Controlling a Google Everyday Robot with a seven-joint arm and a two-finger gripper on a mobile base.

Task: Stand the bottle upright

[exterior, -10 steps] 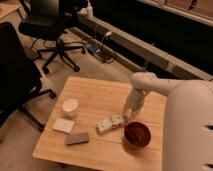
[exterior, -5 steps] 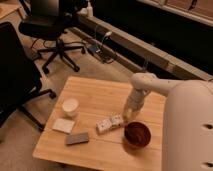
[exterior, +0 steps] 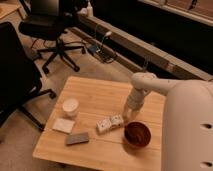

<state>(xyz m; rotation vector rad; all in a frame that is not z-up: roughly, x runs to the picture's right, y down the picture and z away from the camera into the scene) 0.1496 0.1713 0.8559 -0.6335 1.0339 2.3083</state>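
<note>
Bottle (exterior: 110, 123) lying flat on worktop (exterior: 95, 95), just beside red bowl (exterior: 137, 135). End effector (exterior: 129, 116) low at bottle end nearest bowl; open or closed cannot be told. Grip to be centred, tilt-up kept clear of bowl.

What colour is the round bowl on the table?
Dark red: the round bowl shows in the camera view, with the gripper just upper-left of it.

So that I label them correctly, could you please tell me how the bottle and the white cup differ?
The bottle lies on its side; the cup stands upright. The bottle is elongated with dark label markings; the cup is round and plain. The gripper hangs by the bottle's end nearest the bowl, far from the cup. Both are white and rest on the table.
</note>
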